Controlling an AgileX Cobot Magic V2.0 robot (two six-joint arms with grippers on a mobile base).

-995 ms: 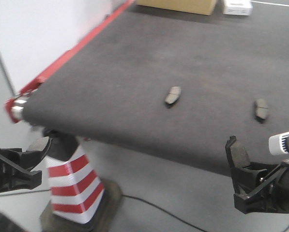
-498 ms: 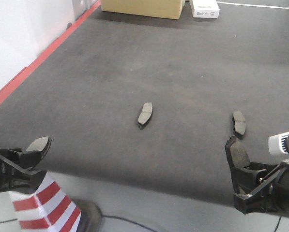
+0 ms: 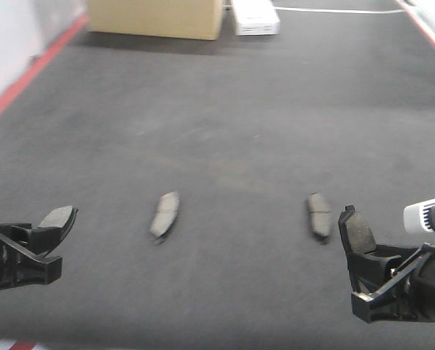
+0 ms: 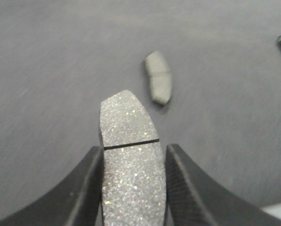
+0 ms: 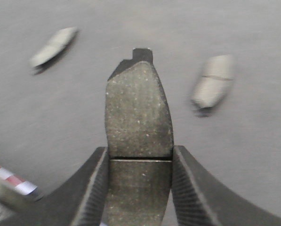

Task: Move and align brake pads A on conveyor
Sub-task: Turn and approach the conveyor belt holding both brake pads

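Observation:
Two brake pads A lie apart on the charcoal conveyor: one left of centre, one to the right. My left gripper is shut on another pad, held above the belt's near part. In the left wrist view this sparkly grooved pad sits between the fingers of the gripper, with a lying pad just ahead. My right gripper is shut on a pad, also seen in the right wrist view, gripper.
A cardboard box and a white box stand at the belt's far end. Red edge strips run along the left and far right. A red-and-white striped cone stands below the near edge.
The whole view has advanced over the belt: the near belt edge and striped cone have dropped almost out of the front view, and the lying pads appear lower. Both grippers still hold their pads.

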